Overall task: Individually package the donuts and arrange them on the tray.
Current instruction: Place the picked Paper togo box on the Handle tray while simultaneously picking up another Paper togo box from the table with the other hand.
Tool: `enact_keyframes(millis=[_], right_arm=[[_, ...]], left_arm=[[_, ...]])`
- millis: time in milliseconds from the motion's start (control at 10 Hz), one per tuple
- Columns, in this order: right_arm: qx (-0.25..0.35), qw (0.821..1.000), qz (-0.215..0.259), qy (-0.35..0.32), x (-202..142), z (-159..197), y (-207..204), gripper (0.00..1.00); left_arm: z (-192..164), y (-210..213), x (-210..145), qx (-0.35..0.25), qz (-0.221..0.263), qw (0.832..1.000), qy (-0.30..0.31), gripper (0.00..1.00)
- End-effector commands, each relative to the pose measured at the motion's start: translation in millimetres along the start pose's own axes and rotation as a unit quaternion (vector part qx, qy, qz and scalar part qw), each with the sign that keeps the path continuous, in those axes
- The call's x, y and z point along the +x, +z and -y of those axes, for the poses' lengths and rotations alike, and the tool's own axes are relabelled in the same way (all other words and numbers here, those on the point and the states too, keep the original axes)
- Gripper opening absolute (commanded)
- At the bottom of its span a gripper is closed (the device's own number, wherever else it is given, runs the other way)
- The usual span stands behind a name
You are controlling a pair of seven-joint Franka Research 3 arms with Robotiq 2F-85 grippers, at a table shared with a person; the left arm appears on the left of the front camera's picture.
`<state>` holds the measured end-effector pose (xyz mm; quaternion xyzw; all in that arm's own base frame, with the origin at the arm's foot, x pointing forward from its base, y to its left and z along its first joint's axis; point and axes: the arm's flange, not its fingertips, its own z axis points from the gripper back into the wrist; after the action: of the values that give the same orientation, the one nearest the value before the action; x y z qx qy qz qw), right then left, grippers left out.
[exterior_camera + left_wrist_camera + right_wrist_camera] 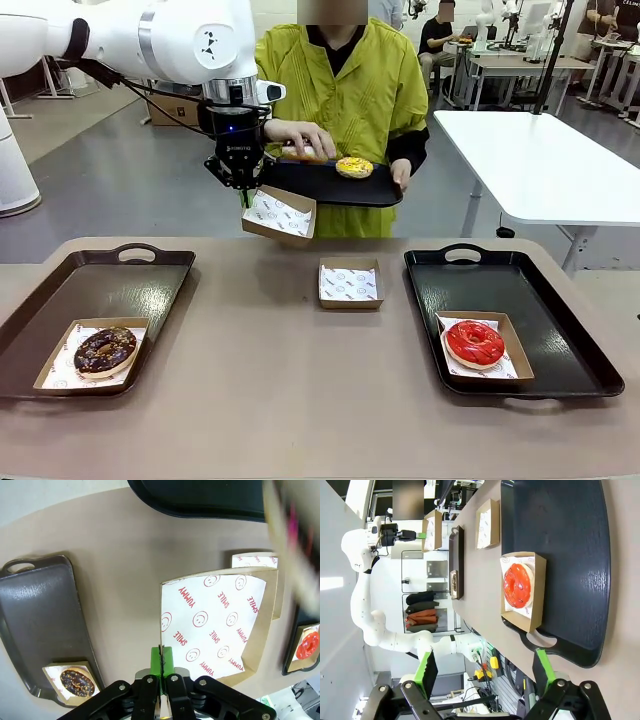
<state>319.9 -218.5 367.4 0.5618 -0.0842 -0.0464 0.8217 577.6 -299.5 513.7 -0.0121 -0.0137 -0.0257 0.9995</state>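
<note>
— Where are the donuts?

— The chocolate donut (105,350) sits in a paper-lined box (58,376) at the near end of the left tray (70,290). The red donut (474,343) is boxed too, on the right tray (550,320). The yellow donut (354,167) lies unboxed on a held tray (320,185), which the person keeps above the table's far edge.

— Is there anything else on that held tray?

— One of the person's hands (300,135) rests over something there. It's partly hidden, but it is a donut.

— What about the left arm?

— The left fingers (243,188) are clamped together on the rim of a lifted box (280,214). The box is empty apart from its printed paper lining. It hangs tilted in the air, just below the held tray's near edge. In the left wrist view the green pads (156,661) pinch the cardboard wall of that box (215,622).

— And the right arm?

— The right fingers (427,669) stand wide apart with nothing between them. They hover by the handle end of the right tray (570,555), near the red donut (516,585).

— Is there anything between the two trays?

— A middle box (350,284), lined and empty, sits flat on the brown table (260,390).
</note>
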Motion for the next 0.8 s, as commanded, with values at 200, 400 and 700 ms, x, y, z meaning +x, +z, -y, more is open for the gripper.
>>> enact_keyframes(millis=[200, 400, 700], right_arm=[[0.008, 1.000, 0.002, -0.004, -0.5, 0.1, -1.2, 1.00], [0.008, 1.000, 0.002, -0.004, -0.5, 0.1, -1.2, 1.00], [0.008, 1.000, 0.002, -0.004, -0.5, 0.1, -1.2, 1.00]], left_arm=[[-2.3, 2.4, -0.9, -0.002, 0.005, 1.000, -0.002, 0.00], [-2.3, 2.4, -0.9, -0.002, 0.005, 1.000, -0.002, 0.00], [-2.3, 2.4, -0.9, -0.002, 0.005, 1.000, -0.002, 0.00]])
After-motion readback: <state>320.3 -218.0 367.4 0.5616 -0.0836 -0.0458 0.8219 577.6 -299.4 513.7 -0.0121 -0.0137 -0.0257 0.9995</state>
